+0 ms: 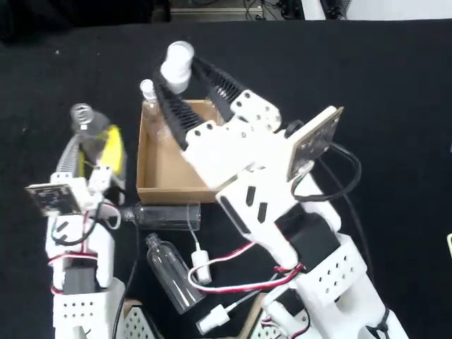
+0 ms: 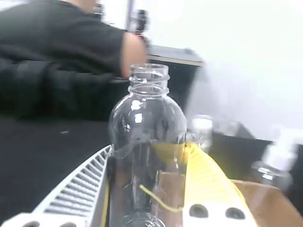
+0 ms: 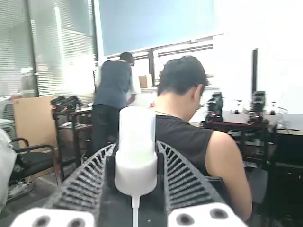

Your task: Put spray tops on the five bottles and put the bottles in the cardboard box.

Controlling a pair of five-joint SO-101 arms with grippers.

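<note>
Left gripper [image 1: 92,141], jaws closed on an upright clear plastic bottle [image 1: 88,123], stood left of the brown cardboard box [image 1: 164,173]; bottle judged light, slippery, best held mid-body. Right gripper [image 1: 178,70], jaws clamped on a white plastic spray top [image 1: 176,62], hung raised by the box's far edge.

The right part of the cardboard box [image 1: 161,173] is covered by the right arm [image 1: 261,191], so what lies there cannot be told. A standing bottle [image 1: 151,109] in the box's far left corner is partly hidden behind that arm. Left of the box, the open bottle [image 2: 147,137] is cut off at its base. Above the box, the tube of the spray top [image 3: 136,156] is cut off.
</note>
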